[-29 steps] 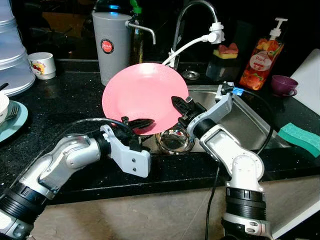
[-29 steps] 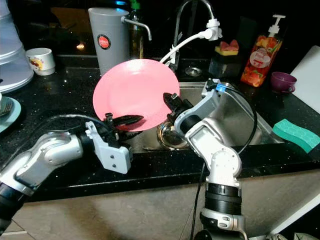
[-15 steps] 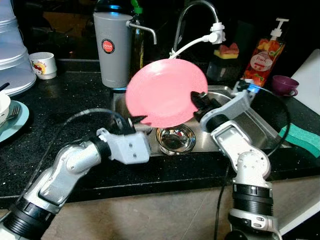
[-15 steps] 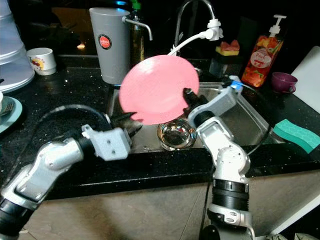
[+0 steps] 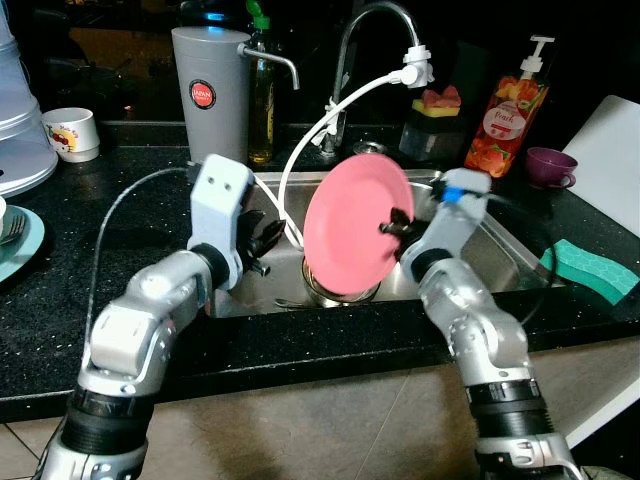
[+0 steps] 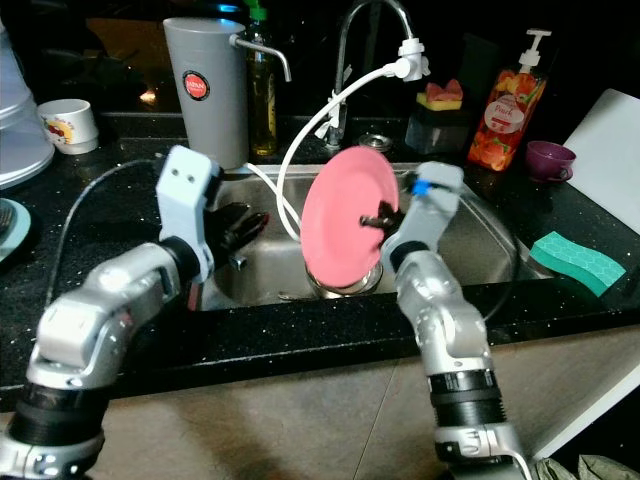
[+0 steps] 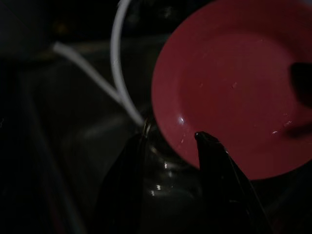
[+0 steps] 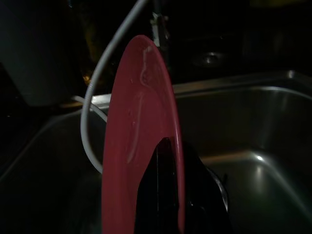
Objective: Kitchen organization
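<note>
Plate (image 5: 356, 232), pink, held on edge over the sink (image 5: 500, 240), near-vertical, just above a steel bowl (image 5: 335, 290) in the basin. Right gripper (image 5: 397, 224) pinches the plate's rim: one finger on the front face, the other behind, as the right wrist view shows, with the rim running between the fingers. Judgement: upright hold suits rinsing or draining, since water would run off into the basin rather than onto the tabletop (image 5: 120, 240).

Left gripper (image 5: 262, 236) hangs apart from the plate at the sink's left edge, fingers spread with nothing between them; left wrist view looks past them at the plate face and bowl. Probably free for a handover or to steady the plate.

White hose (image 5: 330, 110) from the faucet (image 5: 375, 30) loops down behind the plate, so water is at hand. Soap bottle (image 5: 505, 110) and green sponge (image 5: 595, 270) sit to the right, untouched.
</note>
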Motion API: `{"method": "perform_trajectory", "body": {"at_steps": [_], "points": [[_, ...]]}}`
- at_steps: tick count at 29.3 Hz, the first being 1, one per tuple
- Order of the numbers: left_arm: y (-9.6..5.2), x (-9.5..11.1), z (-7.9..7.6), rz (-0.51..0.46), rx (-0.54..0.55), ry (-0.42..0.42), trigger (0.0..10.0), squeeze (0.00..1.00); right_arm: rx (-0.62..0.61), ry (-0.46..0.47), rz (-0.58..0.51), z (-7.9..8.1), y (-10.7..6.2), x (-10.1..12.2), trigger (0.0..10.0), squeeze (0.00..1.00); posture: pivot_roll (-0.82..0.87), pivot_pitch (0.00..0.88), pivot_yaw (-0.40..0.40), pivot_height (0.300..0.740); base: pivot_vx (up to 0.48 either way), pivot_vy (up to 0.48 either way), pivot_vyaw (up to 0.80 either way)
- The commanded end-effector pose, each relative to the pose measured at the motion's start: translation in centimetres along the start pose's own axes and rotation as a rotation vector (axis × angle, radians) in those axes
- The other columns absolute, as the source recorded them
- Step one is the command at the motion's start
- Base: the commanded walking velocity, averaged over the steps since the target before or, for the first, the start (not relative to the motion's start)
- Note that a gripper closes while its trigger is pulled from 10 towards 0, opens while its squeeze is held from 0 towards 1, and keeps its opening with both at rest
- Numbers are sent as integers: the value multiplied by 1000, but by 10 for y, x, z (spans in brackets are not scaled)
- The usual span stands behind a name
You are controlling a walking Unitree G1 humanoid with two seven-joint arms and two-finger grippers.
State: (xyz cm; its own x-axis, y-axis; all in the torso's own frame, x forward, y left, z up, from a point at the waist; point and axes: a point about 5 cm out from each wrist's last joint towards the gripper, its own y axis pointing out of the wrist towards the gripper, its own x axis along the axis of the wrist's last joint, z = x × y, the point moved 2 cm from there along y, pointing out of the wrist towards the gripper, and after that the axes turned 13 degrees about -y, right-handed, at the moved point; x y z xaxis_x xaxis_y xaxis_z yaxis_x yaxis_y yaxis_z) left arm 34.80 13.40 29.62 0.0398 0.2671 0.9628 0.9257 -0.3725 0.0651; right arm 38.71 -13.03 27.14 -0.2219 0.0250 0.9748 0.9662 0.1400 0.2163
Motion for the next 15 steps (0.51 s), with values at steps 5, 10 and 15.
{"method": "perform_trajectory", "body": {"at_steps": [5, 10, 15], "points": [[-2, 1, 9, 41, 84, -70, 10000, 0, 18, 9, 6, 9, -1, -11, 10000, 106, 118, 130, -86, 740, 0, 0, 0], [-4, -3, 11, 87, 126, -113, 10000, 0, 39, 21, -7, 15, -2, -13, 10000, 1000, 118, 130, -86, 740, 0, 0, 0], [-6, -1, 9, 108, 139, -136, 10000, 0, 43, 33, -52, 16, -3, -7, 10000, 1000, 118, 130, -86, 740, 0, 0, 0]]}}
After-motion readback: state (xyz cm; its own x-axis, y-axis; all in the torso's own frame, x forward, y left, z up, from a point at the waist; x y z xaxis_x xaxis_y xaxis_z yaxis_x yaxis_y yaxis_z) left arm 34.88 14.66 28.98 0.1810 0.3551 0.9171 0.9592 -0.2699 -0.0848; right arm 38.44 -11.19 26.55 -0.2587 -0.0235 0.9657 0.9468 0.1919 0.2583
